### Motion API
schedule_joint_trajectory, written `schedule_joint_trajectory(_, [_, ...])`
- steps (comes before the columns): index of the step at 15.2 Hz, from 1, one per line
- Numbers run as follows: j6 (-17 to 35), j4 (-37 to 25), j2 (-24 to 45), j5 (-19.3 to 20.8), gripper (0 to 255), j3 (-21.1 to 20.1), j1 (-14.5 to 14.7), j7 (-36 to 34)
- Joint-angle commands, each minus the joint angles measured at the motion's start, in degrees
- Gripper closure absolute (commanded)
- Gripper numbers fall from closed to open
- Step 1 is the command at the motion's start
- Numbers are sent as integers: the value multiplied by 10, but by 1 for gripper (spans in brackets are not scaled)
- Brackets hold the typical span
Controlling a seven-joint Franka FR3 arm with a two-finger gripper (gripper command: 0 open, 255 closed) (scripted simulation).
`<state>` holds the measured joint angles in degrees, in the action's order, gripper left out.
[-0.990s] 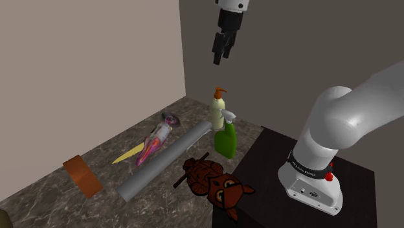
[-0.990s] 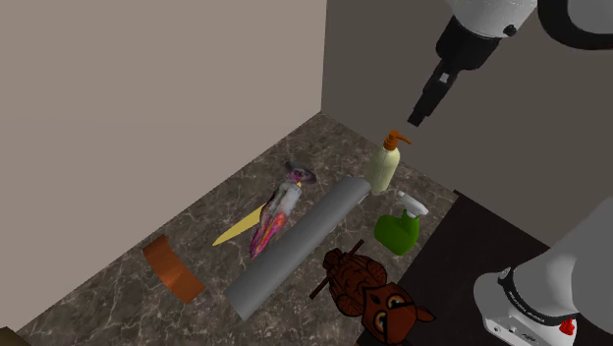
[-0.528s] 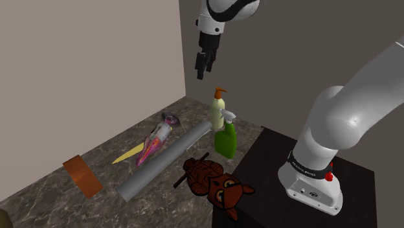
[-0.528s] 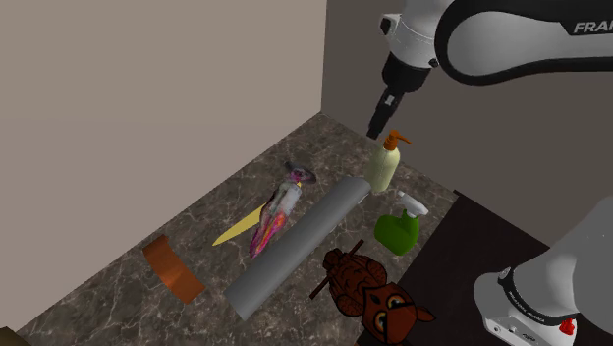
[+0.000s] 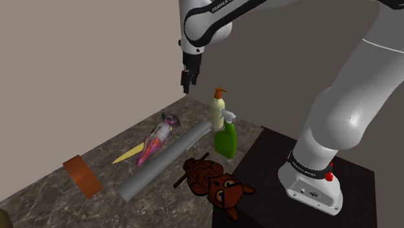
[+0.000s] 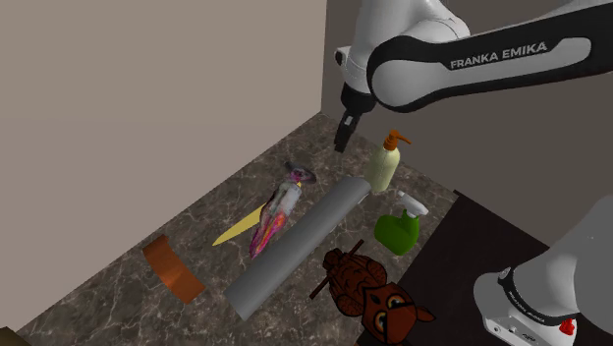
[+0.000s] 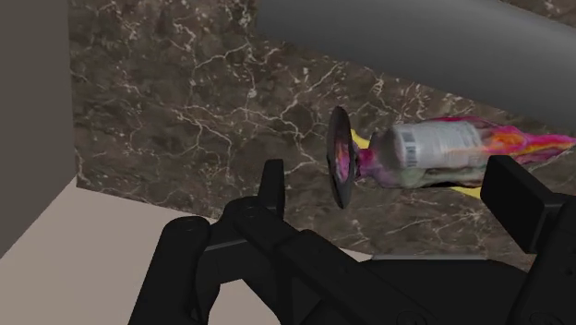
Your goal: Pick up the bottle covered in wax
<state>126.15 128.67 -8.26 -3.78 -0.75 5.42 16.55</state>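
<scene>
Watching the wax-streaked bottle [image 5: 155,138] lying on its side on the marble worktop [image 5: 162,204].
Pink, orange and purple wax runs over its pale label, which I can't read. A grey cylinder [image 5: 165,162] lies just beside it. My hand [image 5: 186,83] hangs high over the worktop, fingers apart and empty. The arm [image 6: 491,59] reads FRANKA EMIKA.

Clutter on a dark marble surface [image 5: 107,146]
A grey tube [image 5: 165,162] lies beside a brown owl figure [image 5: 213,182]; a pump bottle [image 5: 218,109] and a green spray bottle [image 5: 226,138] stand at its end.
</scene>
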Motion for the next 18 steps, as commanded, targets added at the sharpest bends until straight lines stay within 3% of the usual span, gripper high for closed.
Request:
schedule_joint_trajectory(1, [23,-25,52,-1,0,-4,5,5])
schedule_joint_trajectory(11, [82,-163,268,7,0,-20,21,30])
schedule_joint_trajectory(18, [126,-152,301,7,0,-20,22,32])
